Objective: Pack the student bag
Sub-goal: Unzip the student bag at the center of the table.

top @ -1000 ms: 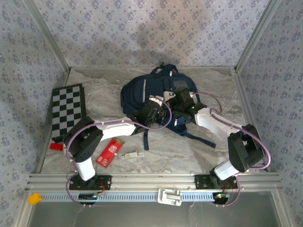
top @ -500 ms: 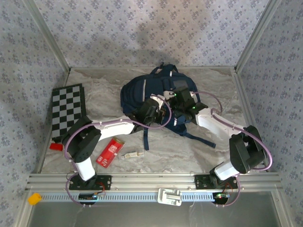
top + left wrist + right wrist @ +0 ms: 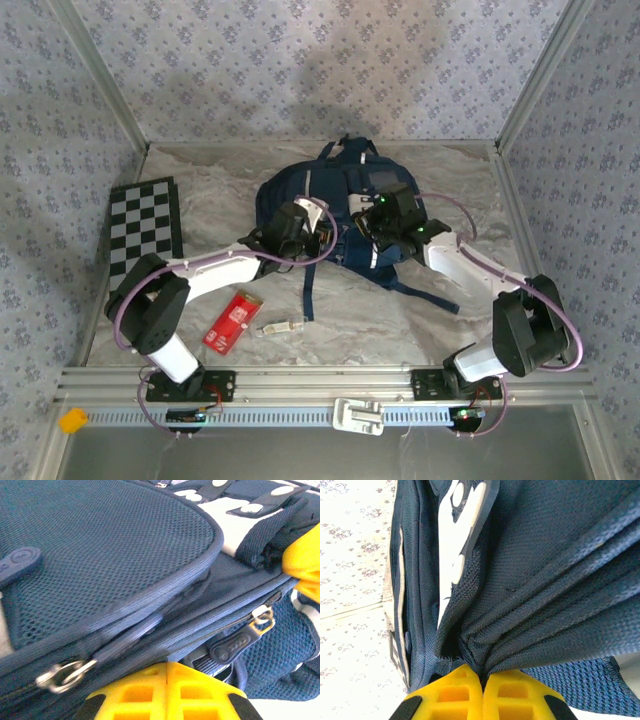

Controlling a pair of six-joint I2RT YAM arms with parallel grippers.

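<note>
The student bag (image 3: pixel 320 195), navy with a pale stripe, lies at the middle back of the table. My left gripper (image 3: pixel 298 228) is at its near left side. In the left wrist view its yellow fingers (image 3: pixel 166 666) are shut tight, tips pressed against a seam of the bag (image 3: pixel 110 545) between two zipper pulls (image 3: pixel 64 672) (image 3: pixel 239 642). Nothing shows between them. My right gripper (image 3: pixel 372 222) is at the bag's near right side. In the right wrist view its fingers (image 3: pixel 482 676) are shut on bunched folds of the bag's fabric (image 3: pixel 545 555).
A folded checkerboard (image 3: pixel 143 238) lies at the left wall. A red packet (image 3: pixel 232 321) and a small clear item (image 3: pixel 280 326) sit near the front, left of centre. Dark straps (image 3: pixel 308 290) (image 3: pixel 425 293) trail from the bag toward me. Metal frame posts border the table.
My left gripper closed fully and swung left along the bag's near side. The bag shifted slightly right. My right gripper kept its hold on the fabric and rose a little and moved slightly right.
</note>
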